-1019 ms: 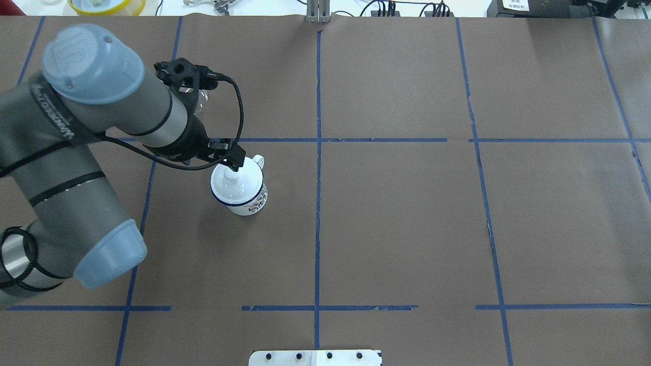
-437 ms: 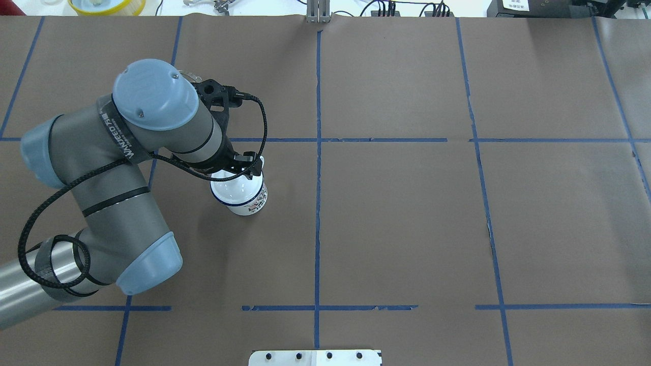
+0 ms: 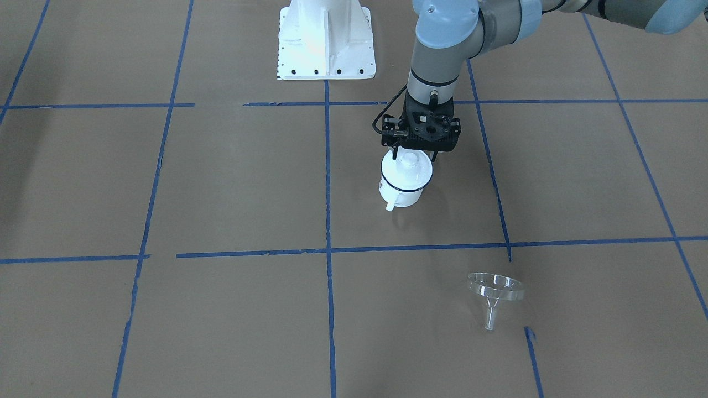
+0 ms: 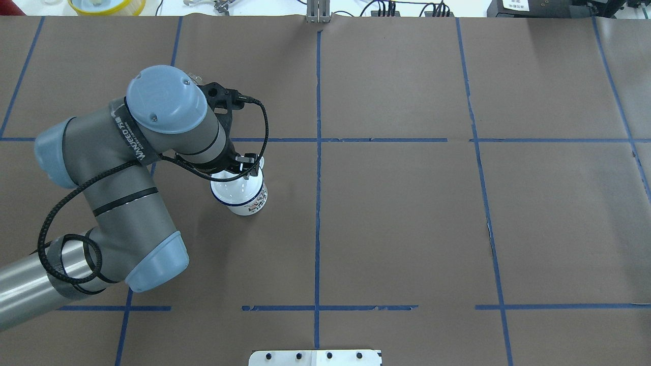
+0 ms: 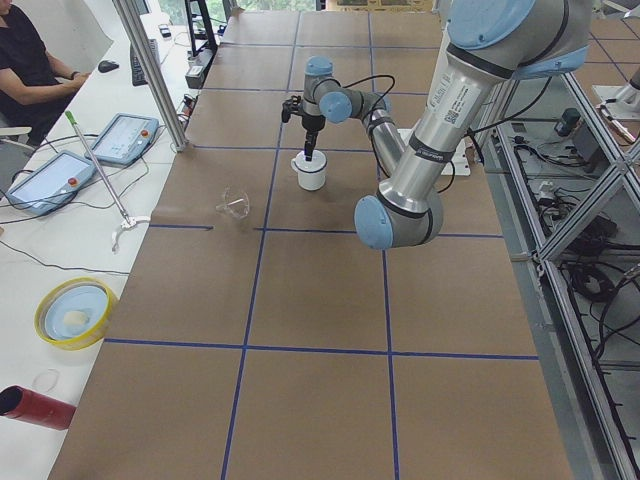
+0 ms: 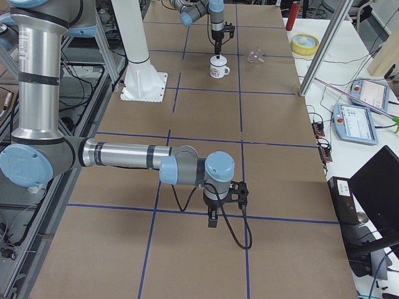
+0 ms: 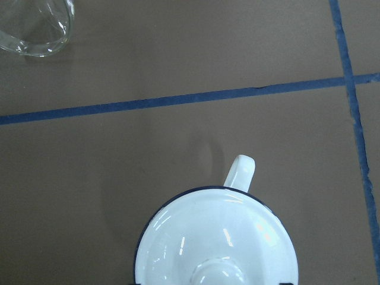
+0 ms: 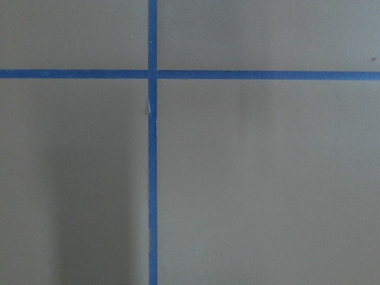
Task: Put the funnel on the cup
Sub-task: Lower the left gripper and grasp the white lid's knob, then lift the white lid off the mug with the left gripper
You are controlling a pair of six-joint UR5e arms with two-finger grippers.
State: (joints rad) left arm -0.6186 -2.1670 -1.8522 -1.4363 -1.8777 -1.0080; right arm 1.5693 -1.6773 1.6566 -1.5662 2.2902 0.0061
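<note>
The cup is a white mug with a dark blue rim; it stands left of the table's middle, its handle pointing away from the robot. A round white lid with a knob covers it. My left gripper hangs straight above the lid, its fingers spread to either side of the knob, partly closed and empty. The clear funnel rests on the table beyond the cup, apart from it; it also shows in the left wrist view. My right gripper hangs low over bare paper far to the right; I cannot tell whether it is open or shut.
Brown paper with blue tape lines covers the table. The white robot base stands at the near edge. A yellow-rimmed dish and a red cylinder lie on the side bench. A person sits there.
My left arm has swung its elbow and wrist to the right, and the wrist now stands more upright over the lidded cup. The cup and lid have not moved.
</note>
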